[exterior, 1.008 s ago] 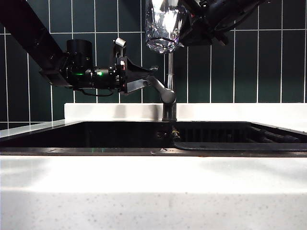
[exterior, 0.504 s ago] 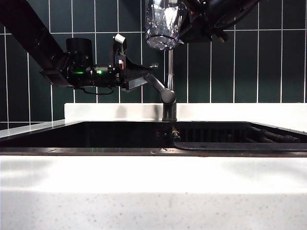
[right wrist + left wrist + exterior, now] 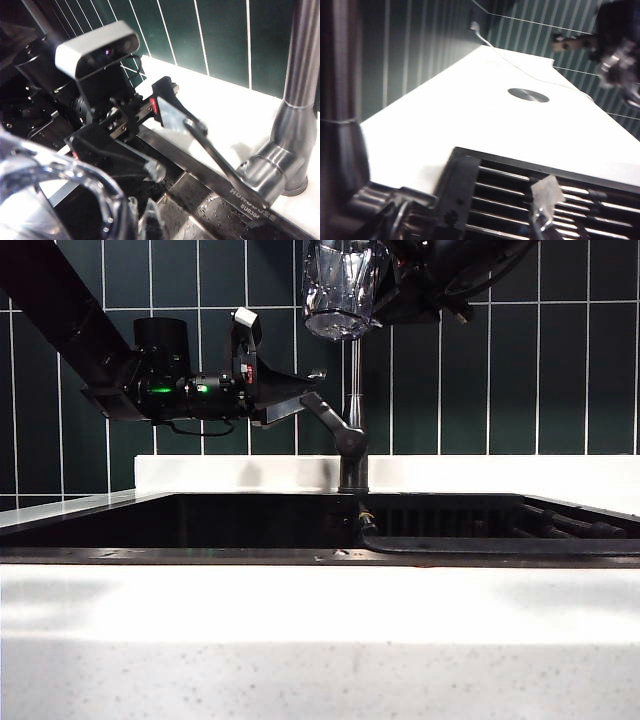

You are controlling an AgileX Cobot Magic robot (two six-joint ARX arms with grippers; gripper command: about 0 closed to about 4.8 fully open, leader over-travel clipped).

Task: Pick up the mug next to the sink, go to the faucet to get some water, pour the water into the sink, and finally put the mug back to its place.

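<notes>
While your right gripper [image 3: 385, 285] sits high above the sink, its jaws are clamped shut on the mug [image 3: 340, 288], which hangs upright in the air in front of the faucet's pipe in the exterior view. The mug's clear rim [image 3: 60, 175] fills the near corner of the right wrist view. Your left gripper [image 3: 300, 400] is level with the faucet's slanted lever, reaching in from the side away from the mug's holder; its jaws stand apart, one finger [image 3: 177, 107] on the wall side of the lever's tip and one [image 3: 125, 160] on the front side, and you cannot tell whether either touches the lever. The sink [image 3: 180, 525] lies below the faucet, its ribbed rack [image 3: 540, 187] to the right of the faucet's base. The white table [image 3: 320, 640] runs around the sink.
</notes>
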